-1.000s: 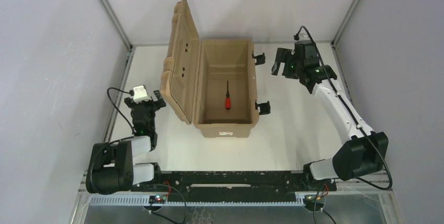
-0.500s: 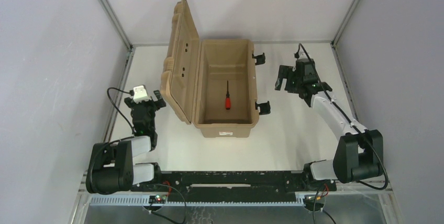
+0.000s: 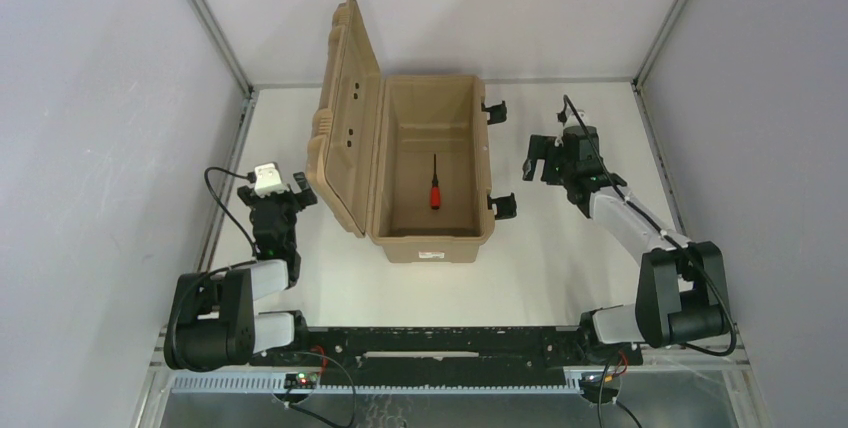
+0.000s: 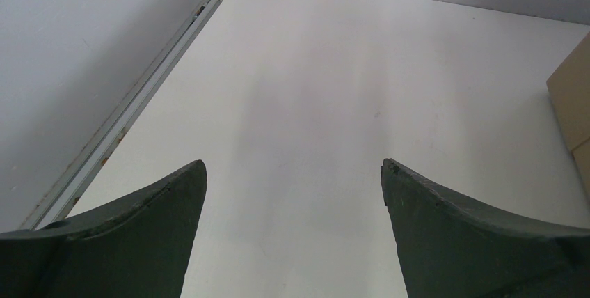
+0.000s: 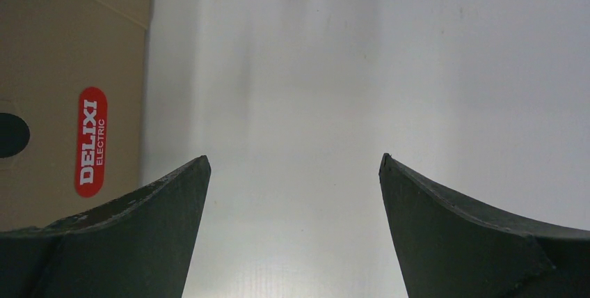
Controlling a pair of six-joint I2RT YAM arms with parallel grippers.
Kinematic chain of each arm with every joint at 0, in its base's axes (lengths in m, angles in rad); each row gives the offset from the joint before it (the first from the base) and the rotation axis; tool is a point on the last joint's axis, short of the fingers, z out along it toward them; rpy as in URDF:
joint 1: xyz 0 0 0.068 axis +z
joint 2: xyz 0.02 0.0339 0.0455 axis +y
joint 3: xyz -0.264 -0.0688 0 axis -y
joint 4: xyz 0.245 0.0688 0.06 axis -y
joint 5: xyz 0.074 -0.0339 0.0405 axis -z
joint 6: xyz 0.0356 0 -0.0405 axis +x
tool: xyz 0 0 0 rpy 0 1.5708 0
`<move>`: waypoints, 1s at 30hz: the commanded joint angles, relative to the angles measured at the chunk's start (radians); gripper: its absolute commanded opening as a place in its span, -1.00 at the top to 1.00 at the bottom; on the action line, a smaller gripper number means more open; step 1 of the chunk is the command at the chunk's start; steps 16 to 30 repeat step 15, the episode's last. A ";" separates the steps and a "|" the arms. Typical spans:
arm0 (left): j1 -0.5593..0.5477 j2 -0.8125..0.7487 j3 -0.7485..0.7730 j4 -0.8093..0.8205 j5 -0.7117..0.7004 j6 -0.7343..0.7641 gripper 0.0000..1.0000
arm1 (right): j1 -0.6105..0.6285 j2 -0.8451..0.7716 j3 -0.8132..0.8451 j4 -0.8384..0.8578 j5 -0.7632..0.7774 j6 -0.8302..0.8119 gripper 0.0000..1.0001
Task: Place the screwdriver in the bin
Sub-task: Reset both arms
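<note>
Looking down from the top camera, I've got the screwdriver lying flat on the floor of the bin. Its red handle is toward the arms and its shaft points at the far wall. The lid stands swung open on the bin's left side. Two black latches hang off the right wall.

Over on the right side, the right gripper sits above the table. It's just right of the bin, about level with the stretch between the two latches, and apart from the box. On its wrist camera I see both fingers spread wide with only white tabletop between them, so it has hold of nothing. Tan box surface fills the left of that view, with a red DELIXI label on it.

Now the left gripper: it's on the left of the table, near the lid's outer face but not touching it, arm folded close to its base. Its wrist camera shows those fingers parted wide too, with plain tabletop in the gap and a corner of tan box at the right edge. It's empty as well.
</note>
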 commanded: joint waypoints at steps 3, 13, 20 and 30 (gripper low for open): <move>0.002 -0.003 0.005 0.029 -0.002 0.014 -1.00 | -0.012 0.008 -0.014 0.083 -0.003 -0.014 -0.99; 0.002 -0.003 0.004 0.029 -0.002 0.015 -1.00 | -0.017 0.010 -0.019 0.110 -0.007 -0.006 -0.97; 0.002 -0.003 0.006 0.029 -0.001 0.015 -1.00 | -0.017 0.007 -0.020 0.114 -0.002 -0.002 -0.98; 0.002 -0.003 0.006 0.029 -0.001 0.015 -1.00 | -0.017 0.007 -0.020 0.114 -0.002 -0.002 -0.98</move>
